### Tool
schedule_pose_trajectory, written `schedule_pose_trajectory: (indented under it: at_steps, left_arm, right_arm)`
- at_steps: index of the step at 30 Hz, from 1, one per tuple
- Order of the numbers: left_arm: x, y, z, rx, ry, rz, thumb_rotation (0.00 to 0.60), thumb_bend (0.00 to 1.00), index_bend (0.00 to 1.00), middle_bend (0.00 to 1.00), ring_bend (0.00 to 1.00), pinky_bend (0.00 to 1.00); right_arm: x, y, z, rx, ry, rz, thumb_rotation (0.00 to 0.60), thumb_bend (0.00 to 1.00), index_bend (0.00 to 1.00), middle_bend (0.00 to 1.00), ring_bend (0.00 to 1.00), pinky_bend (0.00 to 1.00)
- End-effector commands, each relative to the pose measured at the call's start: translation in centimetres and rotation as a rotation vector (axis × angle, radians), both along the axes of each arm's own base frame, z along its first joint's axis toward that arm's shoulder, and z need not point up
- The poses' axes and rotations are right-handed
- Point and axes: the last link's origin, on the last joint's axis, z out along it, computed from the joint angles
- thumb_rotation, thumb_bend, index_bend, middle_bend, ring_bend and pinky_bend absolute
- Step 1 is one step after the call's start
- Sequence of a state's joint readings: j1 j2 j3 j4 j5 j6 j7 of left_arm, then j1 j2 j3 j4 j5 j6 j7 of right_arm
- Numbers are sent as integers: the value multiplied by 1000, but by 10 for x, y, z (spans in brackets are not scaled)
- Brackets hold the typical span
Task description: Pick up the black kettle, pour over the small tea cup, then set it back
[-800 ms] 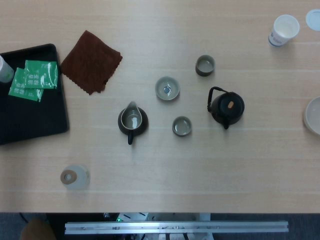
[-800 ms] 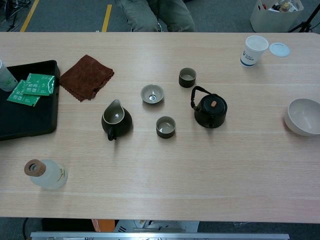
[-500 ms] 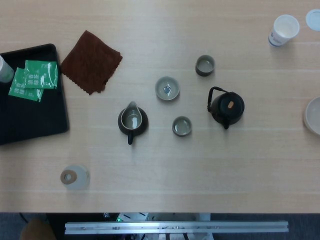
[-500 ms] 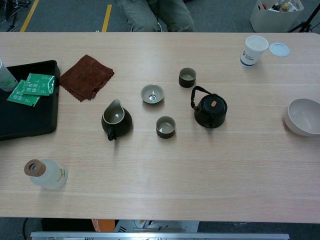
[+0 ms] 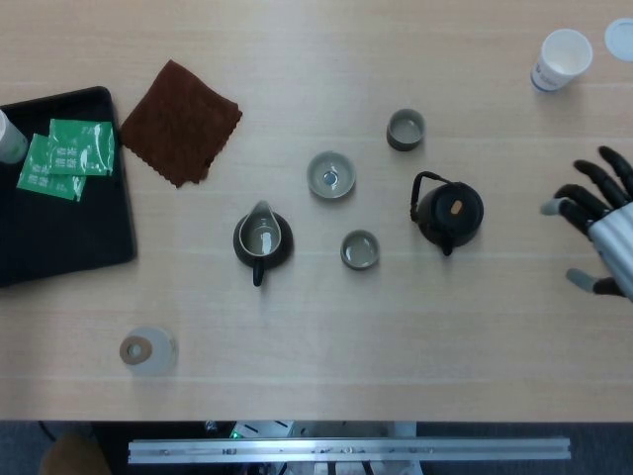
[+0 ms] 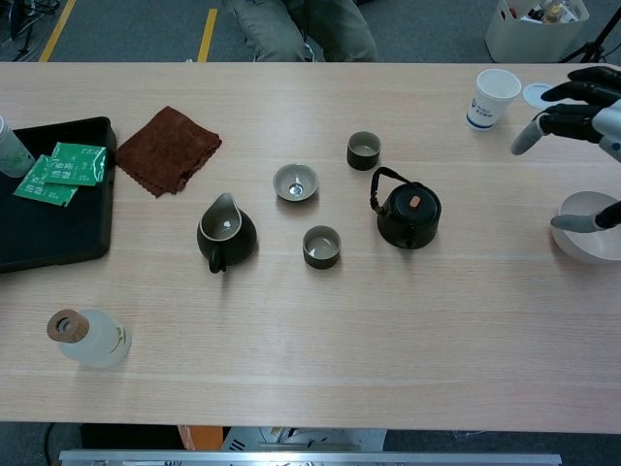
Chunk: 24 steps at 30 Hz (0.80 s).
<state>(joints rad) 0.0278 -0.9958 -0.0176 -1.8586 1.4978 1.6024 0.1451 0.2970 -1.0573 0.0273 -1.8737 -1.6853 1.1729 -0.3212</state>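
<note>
**Right hand open at the table's edge, kettle not yet touched**

The right hand [image 5: 598, 233] has its fingers spread and holds nothing, well apart from the black kettle [image 5: 449, 213], which stands upright beside the small tea cup [image 5: 360, 249], probably ready for a handle grasp.

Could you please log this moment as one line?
phase: approach | right hand: open, apart from black kettle | kettle: on table, untouched | left hand: unseen

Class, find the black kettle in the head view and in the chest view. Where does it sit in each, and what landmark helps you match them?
Head view: black kettle right of centre.
Chest view: black kettle right of centre.
Shared landmark: the small cup just behind and left of it.
</note>
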Motion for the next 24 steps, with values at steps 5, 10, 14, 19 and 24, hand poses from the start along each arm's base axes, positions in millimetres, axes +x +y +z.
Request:
schedule_pose_trajectory:
  at_steps: [5, 10, 14, 19, 24]
  left_arm:
    - [-4, -3, 2, 10, 4, 22, 600, 358, 157, 105, 27, 52]
    - [-5, -3, 3, 16, 4, 28, 600, 358, 157, 105, 27, 51]
    - [-7, -4, 4, 18, 5, 35, 600, 358, 157, 105, 28, 52]
    - [-8, -5, 5, 22, 4, 39, 600, 358, 157, 105, 27, 51]
    - [-9, -6, 5, 22, 5, 42, 600, 358, 157, 105, 27, 52]
  right_arm:
    - [43, -30, -50, 128, 25, 109, 503, 0, 325, 334, 125, 0]
    - [56, -41, -75, 176, 45, 125, 497, 0, 325, 334, 125, 0]
    - [61, -45, -93, 208, 70, 134, 496, 0, 325, 334, 125, 0]
    - [61, -43, -104, 231, 93, 138, 497, 0, 324, 334, 125, 0]
    - [56, -39, -111, 257, 121, 130, 496, 0, 324, 334, 125, 0]
